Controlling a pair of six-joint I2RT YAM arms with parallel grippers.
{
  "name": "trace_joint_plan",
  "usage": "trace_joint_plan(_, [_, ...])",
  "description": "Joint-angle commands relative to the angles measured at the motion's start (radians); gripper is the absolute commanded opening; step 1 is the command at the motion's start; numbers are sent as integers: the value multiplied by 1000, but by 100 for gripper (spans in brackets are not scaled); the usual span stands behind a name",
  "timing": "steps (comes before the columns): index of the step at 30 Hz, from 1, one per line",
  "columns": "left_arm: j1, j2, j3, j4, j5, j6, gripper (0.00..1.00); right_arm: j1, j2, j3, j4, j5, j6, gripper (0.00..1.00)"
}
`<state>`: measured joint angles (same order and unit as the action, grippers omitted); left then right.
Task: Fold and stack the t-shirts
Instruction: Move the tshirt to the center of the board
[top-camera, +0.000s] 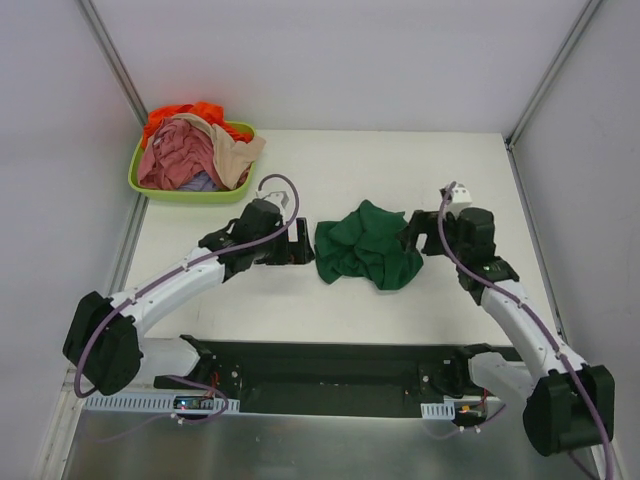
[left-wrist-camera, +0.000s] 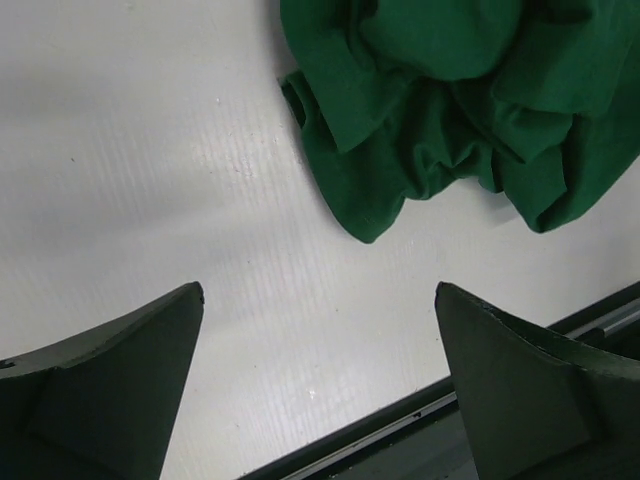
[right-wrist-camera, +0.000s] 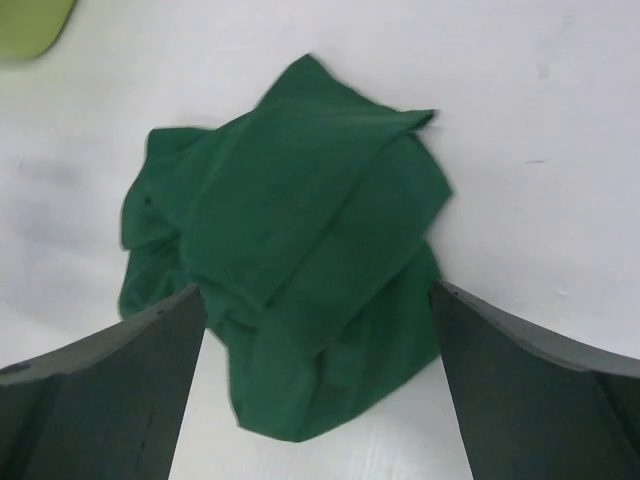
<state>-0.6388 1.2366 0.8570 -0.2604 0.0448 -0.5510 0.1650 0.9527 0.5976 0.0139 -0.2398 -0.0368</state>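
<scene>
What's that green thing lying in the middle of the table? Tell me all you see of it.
A dark green t-shirt, soft matte cloth, plain, crumpled into a loose heap with folds and a stitched hem showing. It lies on the white table, between the open left gripper and open right gripper; neither grips it.

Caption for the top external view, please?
Crumpled dark green cloth t-shirt between the open left gripper and open right gripper; lime-green plastic tub of shirts at back-left.
</scene>
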Motion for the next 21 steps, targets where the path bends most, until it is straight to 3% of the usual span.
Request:
trace_joint_plan(1, [8, 95, 7, 84, 99, -53, 99, 178, 92, 109, -2, 58, -26, 96])
trace_joint_plan(5, [7, 268, 75, 118, 213, -79, 99, 295, 237, 217, -44, 196, -17, 97])
trace_joint_plan(9, [5, 409, 157, 133, 257, -99, 91, 381, 398, 326, -100, 307, -17, 99])
trace_joint_plan(14, [-4, 517, 217, 136, 274, -121, 71, 416, 538, 422, -158, 352, 18, 80])
trace_joint_plan(21, [-22, 575, 200, 136, 283, -118, 48, 458, 635, 462, -187, 424, 32, 66])
